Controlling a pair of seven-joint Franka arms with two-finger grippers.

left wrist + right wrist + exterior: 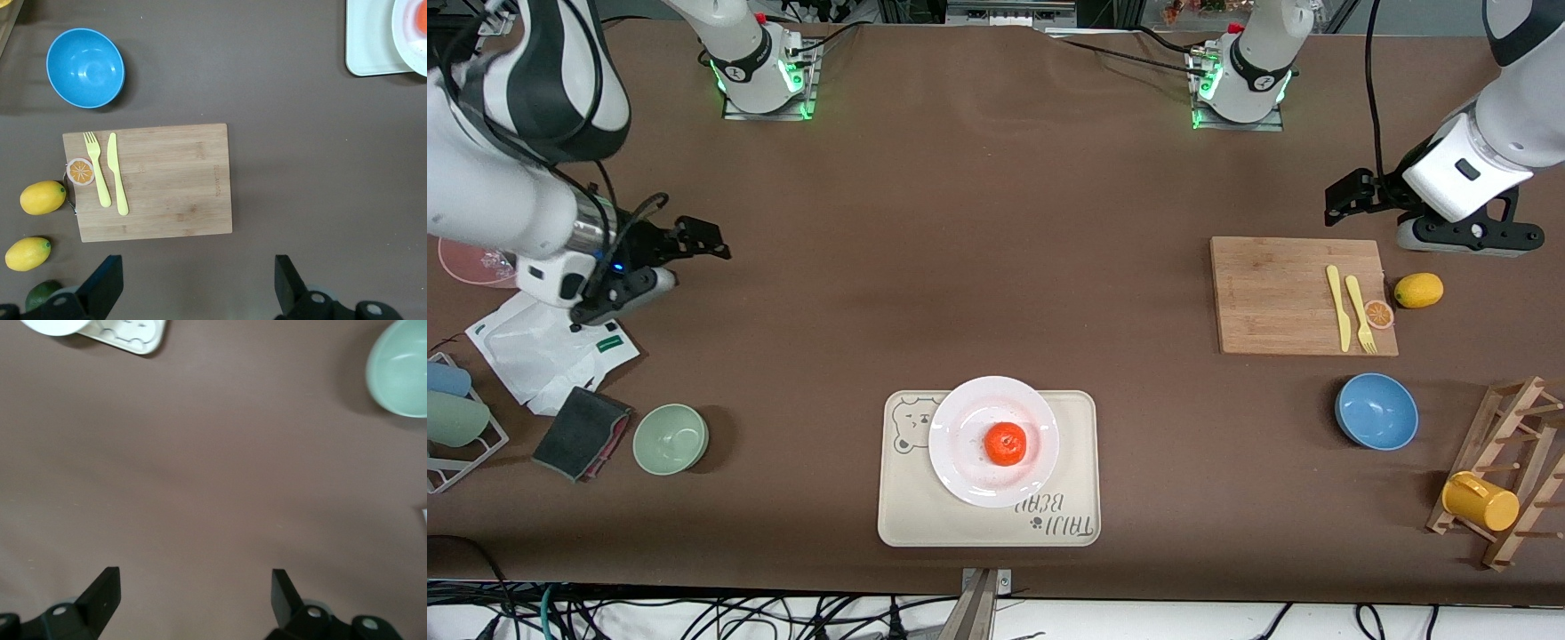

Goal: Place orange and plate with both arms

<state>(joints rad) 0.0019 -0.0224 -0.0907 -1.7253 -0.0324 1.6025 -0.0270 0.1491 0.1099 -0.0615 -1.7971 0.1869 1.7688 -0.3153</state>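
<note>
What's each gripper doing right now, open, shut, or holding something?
Left gripper: open, holding nothing, over the table near the cutting board.
Right gripper: open, holding nothing, over bare table toward the right arm's end.

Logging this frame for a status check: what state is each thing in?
orange: on the plate, not held
plate: flat on the tray, holding the orange
left tool: open, empty, over bare table by the board
right tool: open, empty, over bare table
blue bowl: upright, empty
green bowl: upright, empty
yellow cup: hung on the rack
</note>
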